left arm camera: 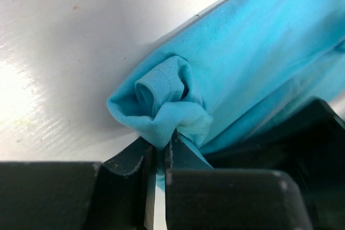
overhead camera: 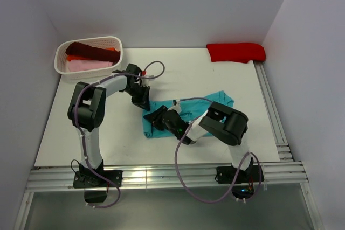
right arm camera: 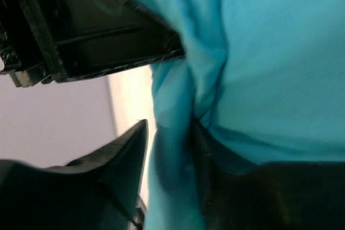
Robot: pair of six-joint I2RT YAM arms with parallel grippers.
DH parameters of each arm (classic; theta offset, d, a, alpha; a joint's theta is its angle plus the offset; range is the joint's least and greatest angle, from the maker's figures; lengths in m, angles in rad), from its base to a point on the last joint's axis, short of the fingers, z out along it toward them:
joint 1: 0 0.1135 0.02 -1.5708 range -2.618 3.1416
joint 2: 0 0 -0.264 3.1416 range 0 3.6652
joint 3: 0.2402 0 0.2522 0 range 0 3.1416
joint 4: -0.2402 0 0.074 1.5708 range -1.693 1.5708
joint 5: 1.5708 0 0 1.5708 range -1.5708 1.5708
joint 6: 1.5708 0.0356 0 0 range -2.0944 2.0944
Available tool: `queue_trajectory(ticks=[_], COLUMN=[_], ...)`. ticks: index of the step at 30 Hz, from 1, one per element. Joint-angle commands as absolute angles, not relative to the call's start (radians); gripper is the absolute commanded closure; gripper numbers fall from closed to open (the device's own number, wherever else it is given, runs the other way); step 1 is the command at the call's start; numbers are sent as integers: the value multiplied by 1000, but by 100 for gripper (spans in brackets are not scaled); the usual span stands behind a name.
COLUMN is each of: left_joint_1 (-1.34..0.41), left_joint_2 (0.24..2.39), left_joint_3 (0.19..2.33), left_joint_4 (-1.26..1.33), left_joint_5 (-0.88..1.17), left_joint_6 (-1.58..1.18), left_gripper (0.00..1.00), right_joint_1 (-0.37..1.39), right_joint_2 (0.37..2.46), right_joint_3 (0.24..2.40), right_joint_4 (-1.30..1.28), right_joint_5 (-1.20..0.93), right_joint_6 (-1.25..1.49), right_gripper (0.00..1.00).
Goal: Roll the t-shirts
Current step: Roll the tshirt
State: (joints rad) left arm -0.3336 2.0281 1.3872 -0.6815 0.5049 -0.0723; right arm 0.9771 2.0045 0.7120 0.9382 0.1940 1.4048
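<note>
Right now my left gripper (left arm camera: 161, 152) is pinched together on a small bunch at the end of the teal shirt (left arm camera: 259, 52), where the cloth curls into a little roll. My right gripper (right arm camera: 168, 127) has its jaws apart. A fold of the same shirt sits between them, and I don't think they are squeezing it. The shirt lies long and folded near the middle of the white table (overhead camera: 226, 74), partly under my right arm. I think the job now is to start the roll from this end. To do it well, my right side needs a good hold first. Then both sides should turn over together, so the roll comes out straight and tight, not floppy on one side. A red shirt (overhead camera: 236, 52) lies at the far right corner, and a basket (overhead camera: 116, 44) with other shirts (overhead camera: 89, 51) sits at the far left.
</note>
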Motion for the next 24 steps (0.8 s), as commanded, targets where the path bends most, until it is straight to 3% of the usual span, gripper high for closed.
queue_trajectory(ticks=[1, 5, 15, 19, 24], left_joint_1=[-368, -376, -396, -400, -411], left_joint_2=[1982, 1970, 1980, 1985, 1988], left_joint_3=[1413, 1427, 1446, 1457, 1462], left_joint_4=[-669, -696, -729, -739, -745], left_joint_5=[331, 292, 249, 247, 244], left_joint_6=[-57, -43, -26, -25, -23], left_gripper=[97, 98, 99, 99, 99], right_joint_1=[1028, 1074, 1181, 1227, 1244], right_joint_2=[1904, 1847, 1806, 1801, 1845], right_joint_3=[768, 882, 1176, 1282, 1411], right_joint_4=[544, 212, -440, -580, -549], right_joint_5=[285, 389, 616, 724, 753], right_joint_6=[1299, 1270, 1293, 1276, 1102], right_gripper=[48, 41, 39, 39, 43])
